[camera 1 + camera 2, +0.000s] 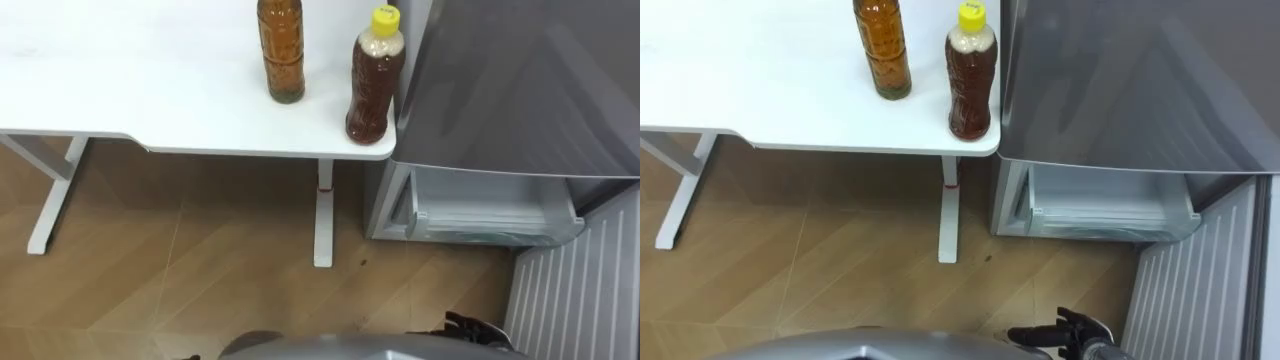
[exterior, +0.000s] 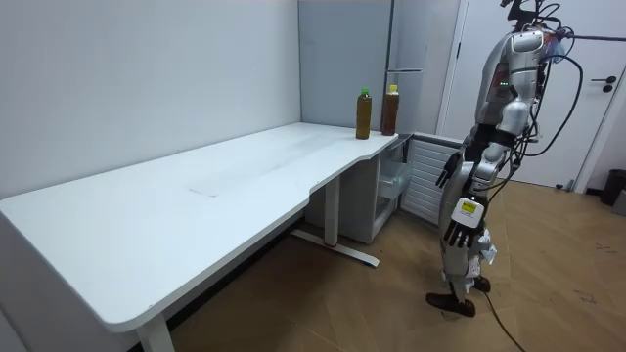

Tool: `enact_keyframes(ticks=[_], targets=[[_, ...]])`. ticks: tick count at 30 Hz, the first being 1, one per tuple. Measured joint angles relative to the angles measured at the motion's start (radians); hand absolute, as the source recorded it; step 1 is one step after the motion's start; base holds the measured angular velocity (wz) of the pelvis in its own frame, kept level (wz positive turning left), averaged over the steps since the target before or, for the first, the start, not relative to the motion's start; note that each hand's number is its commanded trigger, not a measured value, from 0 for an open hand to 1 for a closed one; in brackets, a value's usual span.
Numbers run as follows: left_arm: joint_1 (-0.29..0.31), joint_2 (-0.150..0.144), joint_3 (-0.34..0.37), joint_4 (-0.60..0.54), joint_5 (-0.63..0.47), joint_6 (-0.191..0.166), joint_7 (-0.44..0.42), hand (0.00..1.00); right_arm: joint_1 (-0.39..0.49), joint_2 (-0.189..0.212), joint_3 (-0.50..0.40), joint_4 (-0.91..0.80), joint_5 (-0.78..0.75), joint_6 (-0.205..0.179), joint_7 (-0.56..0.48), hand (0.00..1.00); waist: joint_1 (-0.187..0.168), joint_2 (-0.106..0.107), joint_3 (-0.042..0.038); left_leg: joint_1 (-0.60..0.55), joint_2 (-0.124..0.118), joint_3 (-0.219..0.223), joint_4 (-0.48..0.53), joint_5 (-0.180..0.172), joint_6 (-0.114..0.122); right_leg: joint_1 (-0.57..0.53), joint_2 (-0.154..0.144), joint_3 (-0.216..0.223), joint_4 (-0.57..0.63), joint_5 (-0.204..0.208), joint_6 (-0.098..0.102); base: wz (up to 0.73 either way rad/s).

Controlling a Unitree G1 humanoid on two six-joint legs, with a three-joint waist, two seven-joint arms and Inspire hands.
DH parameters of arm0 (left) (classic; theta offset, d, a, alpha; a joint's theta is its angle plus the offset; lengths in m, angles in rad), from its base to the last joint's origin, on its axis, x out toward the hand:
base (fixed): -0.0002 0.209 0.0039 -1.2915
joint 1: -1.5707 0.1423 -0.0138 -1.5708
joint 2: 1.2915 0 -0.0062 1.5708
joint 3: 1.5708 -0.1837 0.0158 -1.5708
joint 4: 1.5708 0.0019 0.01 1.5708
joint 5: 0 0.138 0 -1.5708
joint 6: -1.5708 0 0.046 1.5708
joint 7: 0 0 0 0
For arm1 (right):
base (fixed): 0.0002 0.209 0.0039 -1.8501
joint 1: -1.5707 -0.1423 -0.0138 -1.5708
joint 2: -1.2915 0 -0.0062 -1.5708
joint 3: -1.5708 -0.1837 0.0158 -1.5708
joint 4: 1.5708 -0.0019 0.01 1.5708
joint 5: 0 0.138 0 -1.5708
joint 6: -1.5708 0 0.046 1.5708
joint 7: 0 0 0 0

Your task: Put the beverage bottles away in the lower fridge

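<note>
- Standing before the desk (image 1: 150,90) and the fridge (image 1: 520,80), I have both drinks yet to move. The yellow-capped bottle (image 1: 375,85) is upright at the desk's front right corner, close to the edge and just beside the fridge. The brown bottle (image 1: 282,55) is upright to its left, further in from the front edge.
- Right hand (image 1: 1065,335): low by my body, fingers loosely relaxed, holding nothing. Left hand (image 2: 460,233): hanging at my side in the room view; its fingers are open.
- Risk 1: a sideways brush on the reach could tip the yellow-capped bottle off the corner, as little desk lies around it.
- Risk 2: the bottles stand near each other, so my forearm could knock one while I take the other.
- Risk 3: the lower compartment (image 1: 490,215) sits low. Stooping with a bottle, I could strike the open door (image 1: 575,290) or the desk's edge.
</note>
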Motion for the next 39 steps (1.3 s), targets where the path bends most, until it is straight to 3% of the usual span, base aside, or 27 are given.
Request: enact_keyframes(ticks=[16, 18, 24, 27, 30, 32, 36, 39], targets=[[-0.004, 0.0, 0.001, 0.0, 0.001, 0.009, 0.001, 0.0, -0.001, 0.0, -0.003, 0.012, 0.001, -0.001, -0.007, 0.0, -0.001, -0.003, 0.0014, 0.0, -0.001, -0.001, 0.0, 0.0, 0.0, 0.001, 0.0, -0.001, -0.001, 0.0, 0.0, 0.0], [0.0, 0.0, 0.004, 0.0, -0.001, 0.009, 0.002, 0.0, -0.001, 0.0, -0.009, 0.016, -0.001, 0.0, -0.007, 0.0, -0.001, 0.003, -0.0016, -0.002, -0.001, -0.002, 0.003, 0.0, 0.0, 0.001, 0.0, -0.003, 0.0, 0.0, 0.0, 0.0], [-0.007, -0.001, 0.073, 0.0, -0.104, 0.008, 0.017, 0.0, -0.002, 0.0, -0.045, 0.024, -0.001, 0.008, -0.007, 0.0, -0.001, 0.007, 0.0015, -0.007, -0.003, -0.017, 0.008, 0.0, 0.0, 0.003, -0.001, -0.012, 0.0, 0.0, 0.0, 0.05], [-0.002, -0.001, 0.098, 0.0, -0.23, 0.009, 0.052, 0.0, 0.003, 0.0, -0.051, 0.024, 0.002, 0.017, -0.008, 0.0, -0.002, 0.01, 0.0015, -0.009, -0.004, -0.016, 0.011, 0.0, 0.0, 0.003, -0.002, -0.017, 0.0, 0.0, 0.0, 0.04], [-0.005, 0.001, 0.135, -0.003, -0.464, 0.009, 0.09, 0.0, -0.003, 0.0, -0.061, 0.024, 0.004, 0.021, -0.009, 0.0, -0.003, 0.014, -0.0001, -0.01, -0.006, -0.019, 0.011, 0.0, 0.001, 0.004, -0.003, -0.023, 0.0, -0.001, 0.001, 0.04], [-0.02, -0.002, 0.188, -0.003, -0.665, -0.01, 0.119, 0.0, 0.003, 0.0, -0.08, 0.023, -0.005, 0.022, -0.009, 0.0, -0.001, 0.016, 0.0022, -0.01, -0.006, -0.02, 0.01, 0.0, 0.001, 0.003, -0.003, -0.025, 0.003, -0.001, 0.001, 0.0], [-0.041, -0.002, 0.237, -0.003, -0.907, -0.048, 0.167, 0.0, 0.0, 0.0, -0.111, 0.021, -0.009, 0.034, -0.01, 0.0, 0.001, 0.019, 0.0023, 0.005, -0.007, -0.018, -0.014, 0.0, 0.001, 0.006, -0.005, -0.024, 0.002, -0.001, 0.002, -0.04], [-0.058, -0.004, 0.324, -0.053, -1.091, -0.051, 0.209, 0.0, 0.01, 0.0, -0.131, 0.007, -0.009, 0.048, -0.01, 0.0, 0.005, 0.017, 0.0025, 0.007, -0.009, -0.018, -0.013, 0.0, 0.001, 0.007, -0.006, -0.026, 0.002, -0.001, 0.002, 0.0]])
